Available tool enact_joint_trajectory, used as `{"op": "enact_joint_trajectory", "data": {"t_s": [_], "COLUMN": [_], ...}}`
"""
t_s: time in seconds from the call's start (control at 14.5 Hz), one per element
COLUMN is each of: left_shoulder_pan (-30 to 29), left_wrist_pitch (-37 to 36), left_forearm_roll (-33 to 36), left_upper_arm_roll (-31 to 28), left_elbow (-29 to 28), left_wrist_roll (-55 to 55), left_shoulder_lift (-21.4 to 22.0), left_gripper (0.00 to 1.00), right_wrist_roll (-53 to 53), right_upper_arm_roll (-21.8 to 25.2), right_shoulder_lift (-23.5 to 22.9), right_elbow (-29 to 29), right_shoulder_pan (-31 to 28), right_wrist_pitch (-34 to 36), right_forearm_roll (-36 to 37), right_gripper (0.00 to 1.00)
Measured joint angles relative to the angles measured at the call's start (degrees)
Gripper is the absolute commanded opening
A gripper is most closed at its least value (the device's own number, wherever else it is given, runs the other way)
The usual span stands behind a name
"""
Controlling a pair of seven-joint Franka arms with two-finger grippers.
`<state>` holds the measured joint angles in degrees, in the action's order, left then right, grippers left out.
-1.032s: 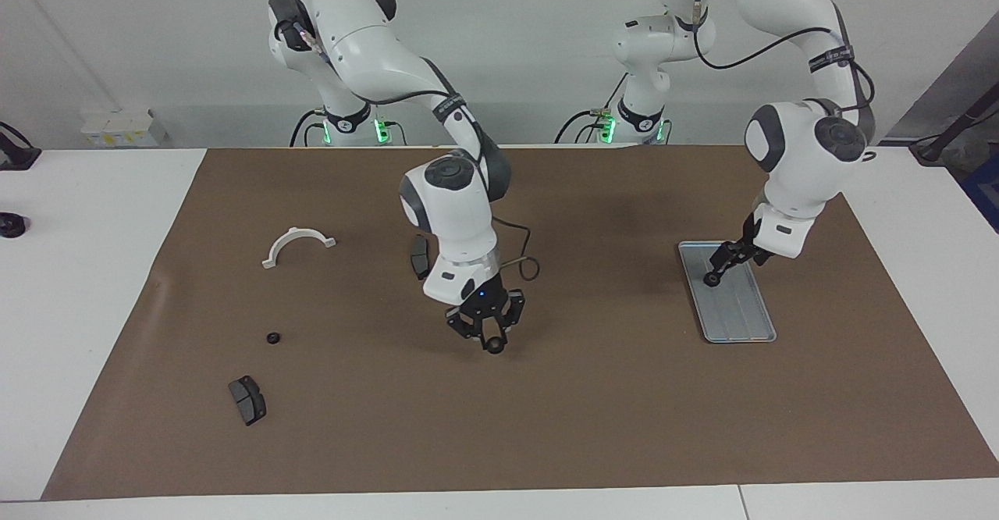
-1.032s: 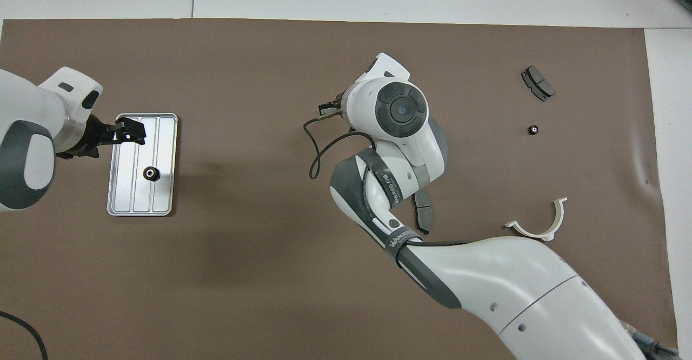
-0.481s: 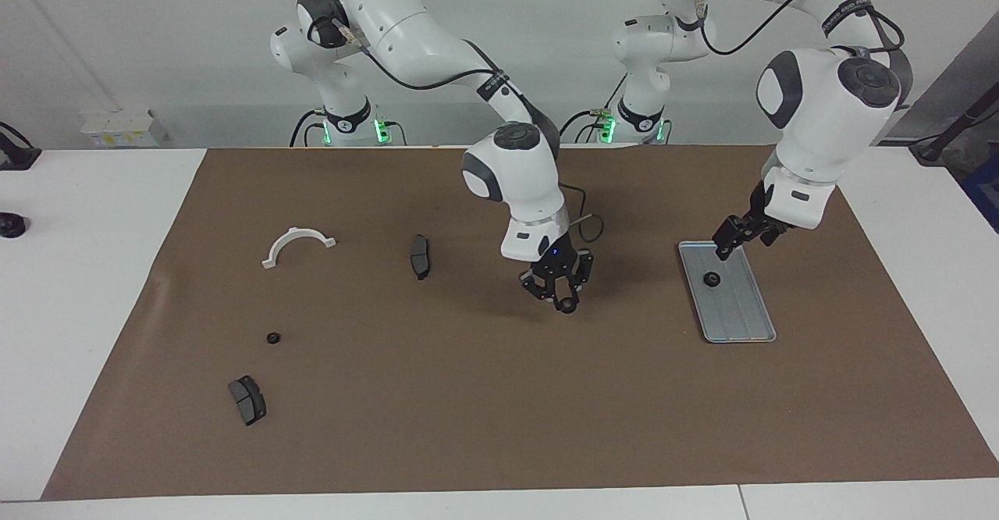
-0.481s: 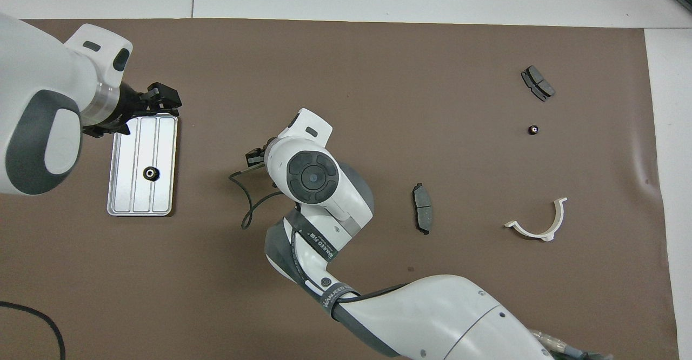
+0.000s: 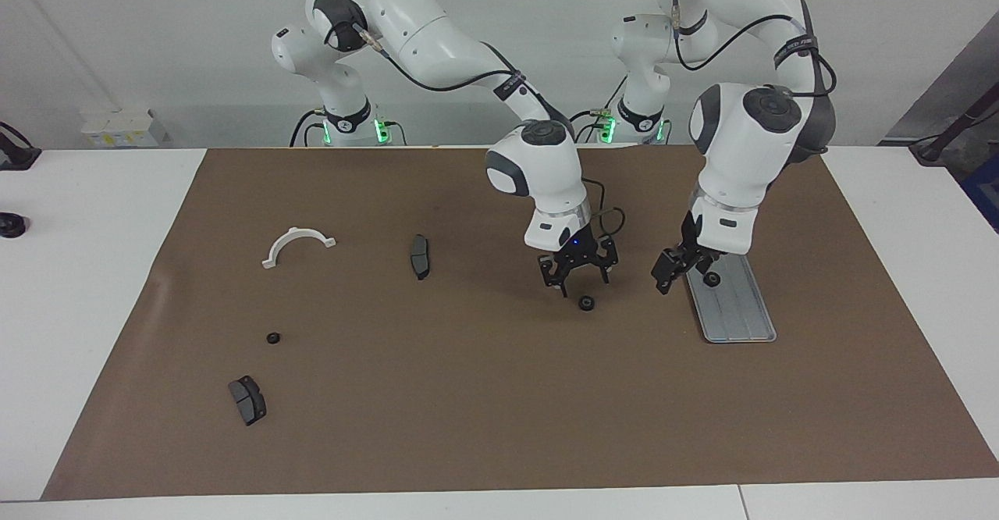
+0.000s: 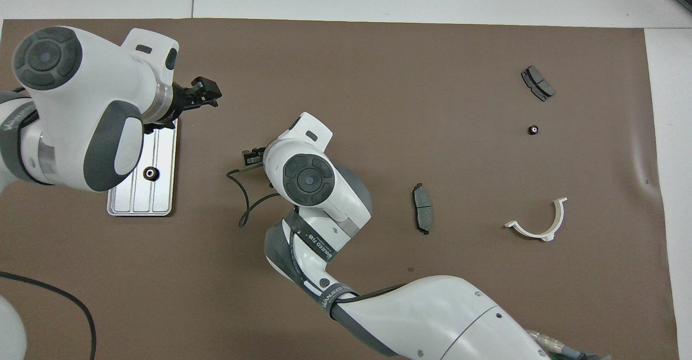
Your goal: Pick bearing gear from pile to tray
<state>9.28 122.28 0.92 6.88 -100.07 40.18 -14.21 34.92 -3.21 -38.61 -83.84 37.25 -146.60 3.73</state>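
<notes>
The silver tray point(image 5: 737, 313) lies toward the left arm's end of the table and also shows in the overhead view point(image 6: 162, 187). One black ring point(image 5: 711, 278) lies in it point(image 6: 150, 173). My right gripper point(image 5: 577, 274) is open and low over the mat. A second black ring point(image 5: 585, 302) lies on the mat just by its fingertips. My left gripper point(image 5: 675, 266) point(image 6: 203, 92) is open and empty, high over the mat beside the tray. The pile lies toward the right arm's end: a ring point(image 5: 272, 338), two grey pads point(image 5: 247, 400) point(image 5: 420, 256) and a white bracket point(image 5: 298, 243).
A brown mat point(image 5: 468, 426) covers the table. A black cable loop point(image 6: 243, 198) hangs from the right arm's wrist. In the overhead view the right arm point(image 6: 324, 198) hides the ring that lies under its gripper.
My right gripper carried a black ring toward the tray's end and let it go on the mat. My left gripper left the tray and came toward that ring.
</notes>
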Motion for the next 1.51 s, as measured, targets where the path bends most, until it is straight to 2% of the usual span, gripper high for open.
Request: {"op": "enact_joint_trajectory", "data": {"t_s": [0.21,0.41,0.69,0.89,1.1,1.24,1.31,1.38,1.44,1.51], "left_shoulder_pan": [3.7,7.9,10.3,11.2,11.8,11.9,11.9,11.9,11.9,12.0], "left_wrist_pitch": [2.2,4.2,8.3,9.2,9.8,10.9,11.5,11.9,12.1,12.1], "left_forearm_roll": [2.9,6.3,6.7,6.7,6.7,6.7,6.7,6.7,6.7,6.7], "left_upper_arm_roll": [0.0,0.0,0.0,0.0,0.1,0.0,0.0,0.0,0.0,0.0], "left_elbow": [0.0,-0.4,-4.6,-6.8,-7.6,-8.1,-8.3,-8.5,-8.5,-8.6], "left_wrist_roll": [6.7,14.3,17.7,18.7,19.8,19.9,19.9,19.9,19.9,19.9], "left_shoulder_lift": [-3.6,-7.7,-9.2,-9.2,-9.2,-9.1,-9.1,-9.1,-9.1,-9.1], "left_gripper": [1.0,1.0,0.85,0.69,0.64,0.62,0.56,0.42,0.11,0.0], "right_wrist_roll": [-2.3,-9.2,-18.6,-24.7,-28.4,-28.8,-28.8,-28.8,-28.8,-28.8], "right_upper_arm_roll": [0.9,1.0,1.0,1.1,1.1,1.0,1.0,1.0,1.0,1.0], "right_shoulder_lift": [1.1,3.3,5.2,5.1,5.1,5.3,5.5,5.9,6.3,6.8], "right_elbow": [0.5,0.7,0.6,-0.8,-3.3,-4.7,-5.4,-6.1,-7.0,-7.9], "right_shoulder_pan": [-5.4,-12.8,-23.8,-31.7,-38.3,-40.7,-41.2,-41.4,-41.6,-41.6], "right_wrist_pitch": [5.1,12.1,16.2,17.7,18.7,19.4,19.8,20.4,21.0,21.6], "right_forearm_roll": [0.2,0.2,0.2,0.3,0.3,0.3,0.3,0.3,0.3,0.3], "right_gripper": [0.89,0.89,0.89,0.89,0.88,0.84,0.83,0.81,0.77,0.75]}}
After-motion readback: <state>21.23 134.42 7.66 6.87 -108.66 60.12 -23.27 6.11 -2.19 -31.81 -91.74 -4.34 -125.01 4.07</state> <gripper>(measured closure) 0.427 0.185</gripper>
